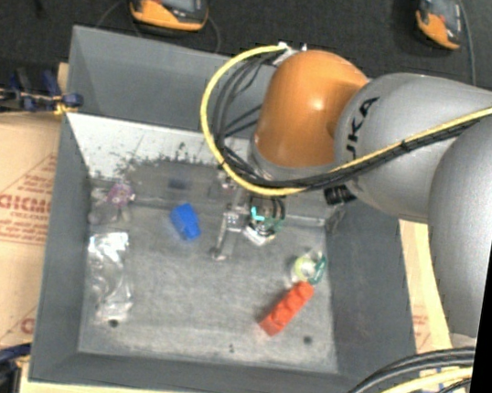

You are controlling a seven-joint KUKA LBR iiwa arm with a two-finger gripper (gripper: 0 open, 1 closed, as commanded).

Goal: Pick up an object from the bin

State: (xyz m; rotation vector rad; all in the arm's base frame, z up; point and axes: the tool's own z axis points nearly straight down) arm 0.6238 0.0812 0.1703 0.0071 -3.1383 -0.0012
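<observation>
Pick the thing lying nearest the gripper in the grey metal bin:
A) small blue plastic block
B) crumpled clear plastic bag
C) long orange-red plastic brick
A: the small blue plastic block lies just beside the gripper, toward the view's left. The long orange-red plastic brick and the crumpled clear plastic bag both lie farther off.

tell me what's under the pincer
Bare grey bin floor shows beneath the pincer. A blue block lies close beside it, not under it. Whatever sits directly below the arm's orange cover is hidden.
</observation>
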